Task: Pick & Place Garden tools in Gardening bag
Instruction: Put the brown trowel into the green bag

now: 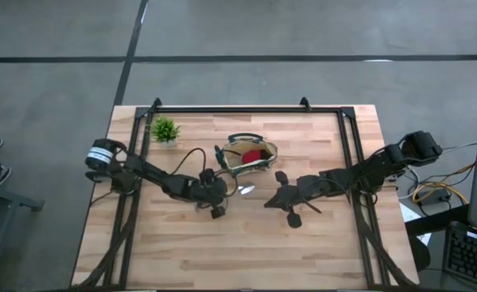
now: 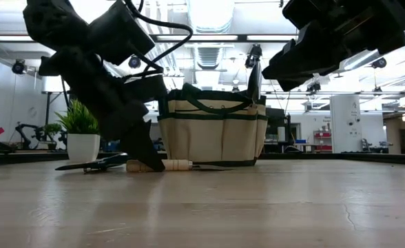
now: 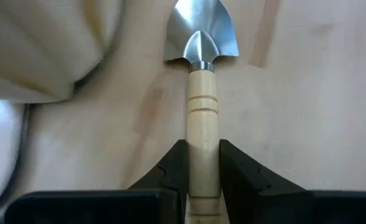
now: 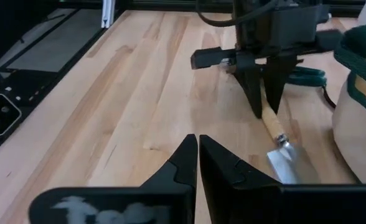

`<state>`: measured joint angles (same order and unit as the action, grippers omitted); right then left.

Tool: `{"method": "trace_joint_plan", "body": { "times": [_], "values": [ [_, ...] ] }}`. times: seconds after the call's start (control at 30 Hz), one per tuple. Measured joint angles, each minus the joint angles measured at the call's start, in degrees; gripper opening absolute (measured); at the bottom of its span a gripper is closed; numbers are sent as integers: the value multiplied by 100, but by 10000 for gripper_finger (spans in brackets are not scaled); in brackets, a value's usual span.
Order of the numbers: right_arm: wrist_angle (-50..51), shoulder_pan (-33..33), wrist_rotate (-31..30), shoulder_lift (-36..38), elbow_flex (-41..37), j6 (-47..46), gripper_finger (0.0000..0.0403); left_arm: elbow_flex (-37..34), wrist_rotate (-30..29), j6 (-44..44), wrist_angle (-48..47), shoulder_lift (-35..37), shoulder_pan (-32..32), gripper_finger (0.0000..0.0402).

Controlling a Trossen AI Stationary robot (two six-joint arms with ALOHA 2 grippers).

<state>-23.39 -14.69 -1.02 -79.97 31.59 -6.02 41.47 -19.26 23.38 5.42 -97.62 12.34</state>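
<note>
Beside the round tan fabric gardening bag (image 1: pixel 253 156): left gripper (image 3: pixel 203 180) clamped on the wooden-handled metal trowel (image 3: pixel 201 93); right gripper (image 4: pixel 198 163) shut, empty.

no readable text, no numbers, no signs on anything in view

A grey concrete floor (image 1: pixel 52 49) is seen around the wooden tabletop (image 1: pixel 247 243), crossed by dark seam lines. In the low view, a bright ceiling light (image 2: pixel 209 14) is seen overhead, with white walls and a white pillar (image 2: pixel 340 124) behind. A tangle of cables (image 1: pixel 433 193) is laid beside the tabletop, near a keyboard (image 1: pixel 470 255).
</note>
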Motion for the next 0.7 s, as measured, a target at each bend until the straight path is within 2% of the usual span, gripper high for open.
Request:
{"method": "trace_joint_plan", "body": {
  "times": [0.17,0.37,0.5,0.7],
  "values": [
    [-210,-196,-2,127,0,247,13,-11,931,-81,487,153,39,67],
    [-466,-628,-48,574,4,913,13,-43,1711,-188,1539,244,141,67],
    [-551,-856,-60,875,4,1148,13,-55,2373,-212,2405,306,180,67],
    [-793,-1032,-63,1563,4,1531,13,-50,3304,-271,4268,336,235,67]
  ]
}}
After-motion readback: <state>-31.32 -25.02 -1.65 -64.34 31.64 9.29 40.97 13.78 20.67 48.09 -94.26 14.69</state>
